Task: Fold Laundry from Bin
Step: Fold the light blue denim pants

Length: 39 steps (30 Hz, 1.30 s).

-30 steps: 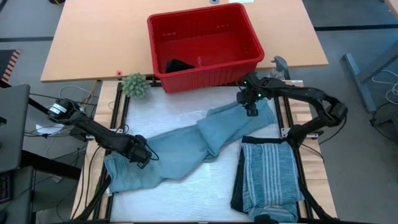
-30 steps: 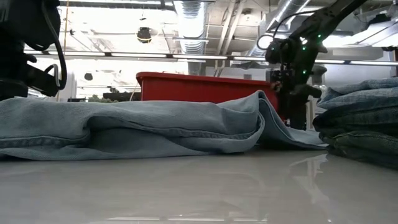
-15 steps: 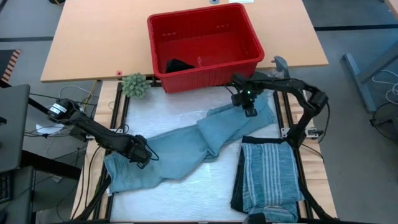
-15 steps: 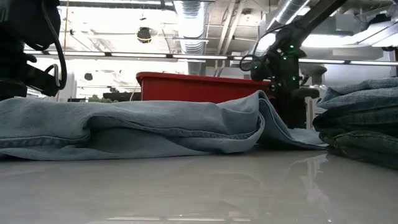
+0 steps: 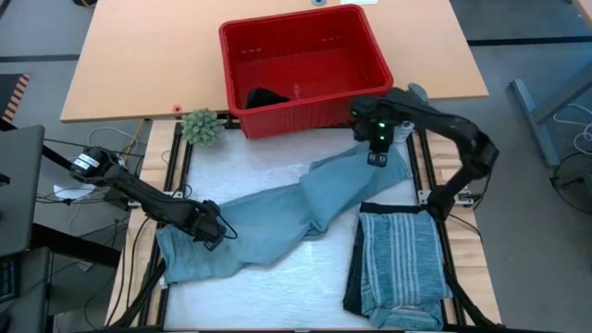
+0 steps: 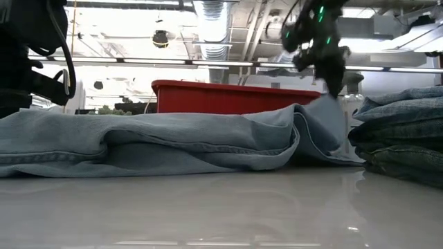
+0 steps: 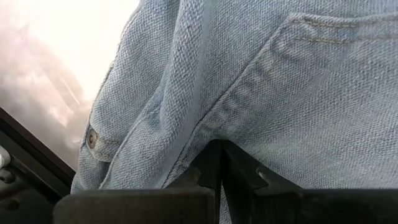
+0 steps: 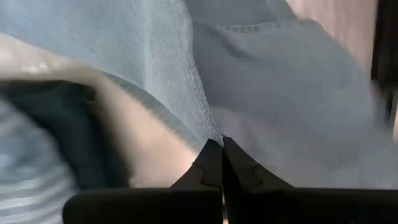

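Your right gripper (image 5: 376,157) pinched only the jeans' (image 5: 277,222) thin edge; left gripper (image 5: 211,233) clamped the waistband. Lifting could've slipped it loose.

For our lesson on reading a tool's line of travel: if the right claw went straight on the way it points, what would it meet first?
The right claw, shut on the light blue denim jeans, points into more of that denim; probably the white table lies beneath, though depth is unclear.
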Motion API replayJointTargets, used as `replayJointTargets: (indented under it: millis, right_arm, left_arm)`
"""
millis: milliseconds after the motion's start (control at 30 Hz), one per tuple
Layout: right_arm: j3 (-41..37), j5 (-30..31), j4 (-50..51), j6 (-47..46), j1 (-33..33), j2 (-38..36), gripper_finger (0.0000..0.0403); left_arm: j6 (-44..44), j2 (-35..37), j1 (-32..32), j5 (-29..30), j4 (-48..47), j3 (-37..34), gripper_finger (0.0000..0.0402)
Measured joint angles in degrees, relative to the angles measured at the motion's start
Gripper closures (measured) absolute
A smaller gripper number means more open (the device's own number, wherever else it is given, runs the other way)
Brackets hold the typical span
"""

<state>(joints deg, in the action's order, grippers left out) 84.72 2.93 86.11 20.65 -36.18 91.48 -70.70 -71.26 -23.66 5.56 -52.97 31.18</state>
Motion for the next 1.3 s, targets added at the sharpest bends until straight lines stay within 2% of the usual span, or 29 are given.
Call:
replayJointTargets:
  millis: [67, 233, 400, 533, 667, 867, 933, 1100, 1200, 1300]
  right_arm:
    - [0.8, 0.0, 3.6, -7.6, 2.2, -3.6, 0.0385]
    - [-0.1, -1.4, 4.1, -26.5, 10.2, -14.0, 0.0385]
    - [-0.6, 4.5, 4.0, -39.2, 15.8, -19.5, 0.0385]
    - [-0.6, 10.7, 3.9, -36.8, 12.2, -17.3, 0.0385]
    - [-1.8, 11.3, 2.8, -32.1, 3.7, -11.0, 0.0385]
    - [-6.2, 14.9, -11.6, -21.7, -6.5, 0.4, 0.0382]
    - [-6.2, 12.1, -14.6, -18.9, -8.1, 3.7, 0.0359]
    - [-6.2, 9.2, -15.5, -16.8, -9.4, 6.0, 0.0256]
    - [-6.2, 7.1, -14.8, -19.2, -9.2, 2.3, 0.0199]
    - [-6.4, 6.0, -14.4, -24.7, -8.1, -4.5, 0.0164]
  left_arm:
    - [0.6, 0.0, 0.0, 0.0, 0.0, 0.0, 0.0400]
    - [1.4, 0.0, 0.0, 0.2, 0.0, 0.0, 0.0400]
    - [2.5, 0.0, 0.0, 0.3, 0.0, 0.0, 0.0400]
    - [3.6, 0.0, 0.0, 0.4, 0.0, 0.0, 0.0400]
    - [4.1, 0.0, 0.0, 0.7, 0.0, 0.0, 0.0400]
    - [4.0, 0.0, -1.1, 0.2, 0.0, 0.0, 0.0400]
    - [4.0, 0.0, -1.7, 0.0, 0.0, 0.0, 0.0400]
    - [2.2, 0.0, -3.3, -0.4, -0.3, 0.0, 0.0400]
    - [0.6, 0.0, -4.4, -0.3, -0.4, 0.0, 0.0400]
    - [-0.9, 0.0, -5.0, 0.4, -0.4, 0.0, 0.0400]
